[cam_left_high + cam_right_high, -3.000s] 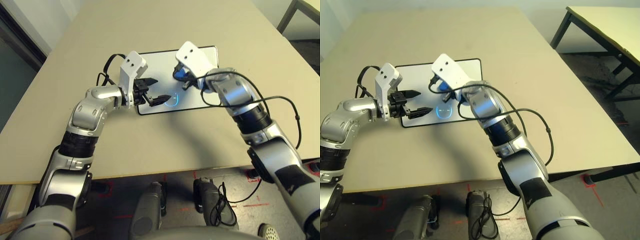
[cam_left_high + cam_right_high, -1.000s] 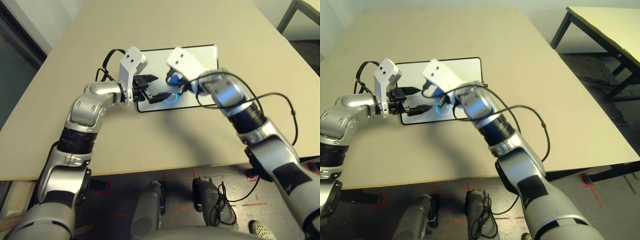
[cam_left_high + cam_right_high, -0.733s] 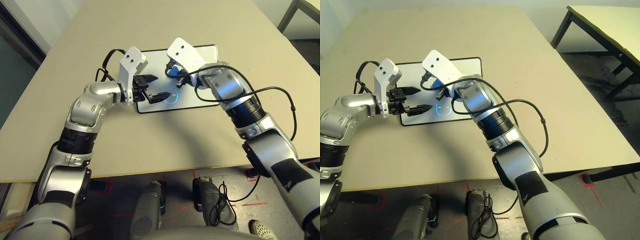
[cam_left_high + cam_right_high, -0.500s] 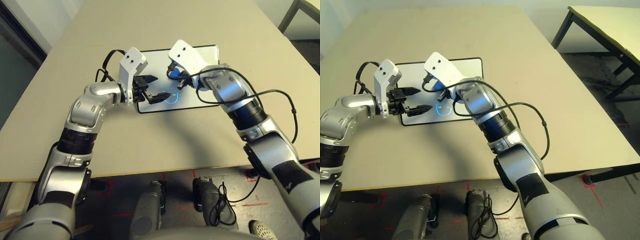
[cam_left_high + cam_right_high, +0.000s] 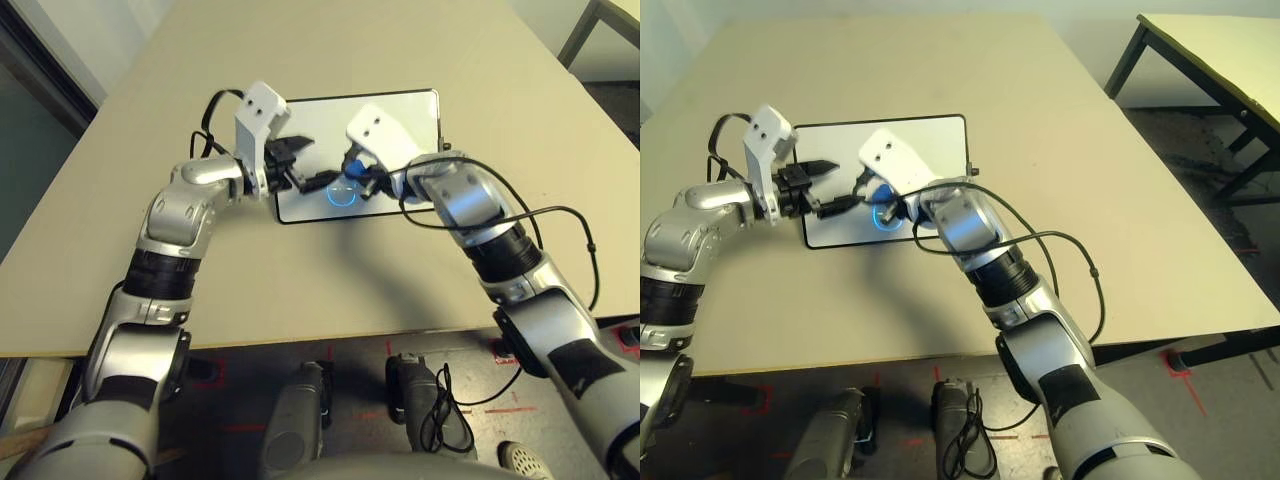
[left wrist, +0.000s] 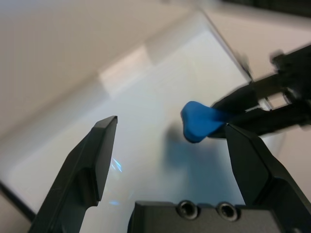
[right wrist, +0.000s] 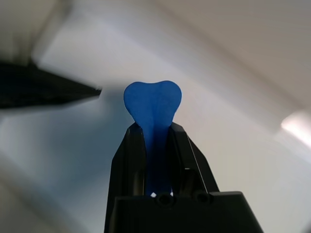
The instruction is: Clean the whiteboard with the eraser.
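**Eraser held above the board, wiping done**

The right gripper pinches the eraser by its narrow middle, so the broad blue end sticks out free to rub. It hangs over the near part of the whiteboard, close to a faint blue reflection of the robot's light. The left gripper, fingers spread and empty, hovers just beside the eraser over the board's left part, likely about to draw away.
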Available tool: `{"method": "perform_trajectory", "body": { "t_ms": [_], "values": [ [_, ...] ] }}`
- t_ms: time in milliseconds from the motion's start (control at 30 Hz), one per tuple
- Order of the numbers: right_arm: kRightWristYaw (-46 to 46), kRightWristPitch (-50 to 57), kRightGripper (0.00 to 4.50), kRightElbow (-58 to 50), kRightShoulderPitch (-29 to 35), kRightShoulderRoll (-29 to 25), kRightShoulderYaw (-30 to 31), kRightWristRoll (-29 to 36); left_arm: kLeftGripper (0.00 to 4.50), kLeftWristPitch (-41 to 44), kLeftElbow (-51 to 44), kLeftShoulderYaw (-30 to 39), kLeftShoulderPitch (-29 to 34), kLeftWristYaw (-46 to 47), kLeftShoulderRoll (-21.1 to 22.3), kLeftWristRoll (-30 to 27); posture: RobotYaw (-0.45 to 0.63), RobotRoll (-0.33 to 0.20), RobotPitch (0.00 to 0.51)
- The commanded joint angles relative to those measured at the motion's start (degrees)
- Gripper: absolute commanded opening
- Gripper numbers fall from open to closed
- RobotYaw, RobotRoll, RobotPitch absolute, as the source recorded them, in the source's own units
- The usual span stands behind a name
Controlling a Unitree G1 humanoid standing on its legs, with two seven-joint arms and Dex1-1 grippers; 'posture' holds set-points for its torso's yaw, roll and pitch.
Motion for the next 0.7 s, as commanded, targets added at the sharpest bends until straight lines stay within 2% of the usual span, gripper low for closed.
{"method": "perform_trajectory", "body": {
  "t_ms": [33,200,300,433,600,700],
  "values": [
    [-6.0,-4.1,0.55,1.3,-3.8,-1.6,-9.0,2.1,4.5,-9.3,5.1,6.2,-2.8,7.1,0.0,1.2,0.04,0.0,0.191],
    [-11.8,-4.0,0.55,4.5,-3.9,-8.9,-15.0,1.0,4.5,-17.9,13.4,10.8,-4.7,13.8,2.8,3.3,0.03,0.0,0.188],
    [-14.0,-3.3,0.55,8.0,-0.2,-13.3,-16.5,0.2,4.5,-20.3,17.8,12.0,-3.4,15.4,4.3,3.9,0.03,0.0,0.184],
    [-15.7,-0.9,0.55,10.5,5.8,-16.4,-17.7,0.1,4.5,-22.7,21.4,12.6,-0.9,16.7,5.2,4.5,0.03,0.0,0.182],
    [-17.0,5.1,0.55,8.4,17.6,-14.4,-18.7,1.9,4.5,-24.4,26.5,13.9,3.2,18.9,5.6,4.6,0.03,0.0,0.18],
    [-17.7,6.5,0.55,7.4,19.8,-13.1,-19.1,2.6,4.5,-24.5,27.7,14.2,4.3,19.5,5.4,4.3,0.03,0.0,0.18]
  ]
}}
